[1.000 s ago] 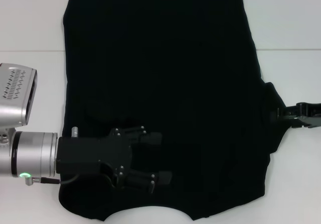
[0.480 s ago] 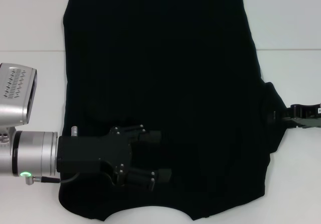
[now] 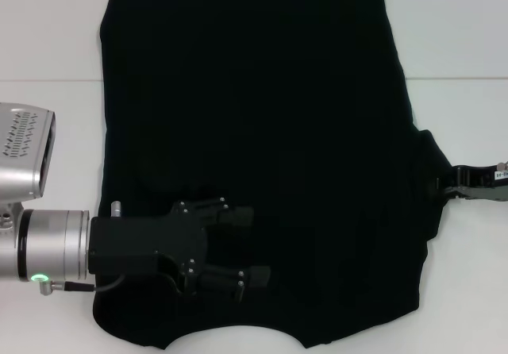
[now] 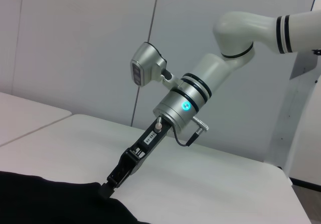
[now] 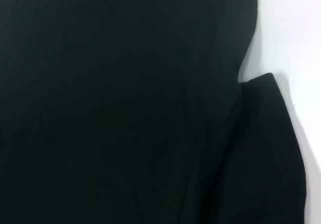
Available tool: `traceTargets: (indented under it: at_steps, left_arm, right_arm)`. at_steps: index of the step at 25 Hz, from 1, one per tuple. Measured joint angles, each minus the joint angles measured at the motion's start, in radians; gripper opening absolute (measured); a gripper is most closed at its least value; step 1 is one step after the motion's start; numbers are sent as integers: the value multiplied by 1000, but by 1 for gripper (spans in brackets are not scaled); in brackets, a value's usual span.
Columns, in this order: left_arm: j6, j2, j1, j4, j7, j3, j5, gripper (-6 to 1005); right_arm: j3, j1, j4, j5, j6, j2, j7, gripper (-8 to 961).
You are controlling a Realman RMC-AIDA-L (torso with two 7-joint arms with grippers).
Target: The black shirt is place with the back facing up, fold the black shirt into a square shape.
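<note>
The black shirt (image 3: pixel 254 132) lies flat on the white table (image 3: pixel 48 36), with its curved neckline at the near edge. My left gripper (image 3: pixel 252 245) hovers low over the shirt's near left part, open and empty. My right gripper (image 3: pixel 446 186) is at the shirt's right side, closing on the tip of the right sleeve (image 3: pixel 429 171). The left wrist view shows that right gripper (image 4: pixel 113 180) closing at the shirt's edge (image 4: pixel 60 201) at table level. The right wrist view is filled by the shirt (image 5: pixel 115 108), with the sleeve (image 5: pixel 271 143) beside bare table.
White table shows to the left, right and far side of the shirt. A seam line (image 3: pixel 460 78) crosses the table. In the left wrist view a wall (image 4: pixel 75 43) stands behind the table.
My right gripper's jaws have narrowed from spread to half open at the sleeve tip. My left gripper has barely moved.
</note>
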Motion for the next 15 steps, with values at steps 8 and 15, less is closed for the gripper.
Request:
traceTargets:
  at_steps: [8,15]
  left_arm:
    - [-7,0,2,-3,0,-1,0,948]
    - [-8,-3,4,-5,0,-1,0,949]
  right_arm:
    - [0,-1,0,0,10,4,-2,236]
    - [2,-11,-5,2,20,5,-13,16]
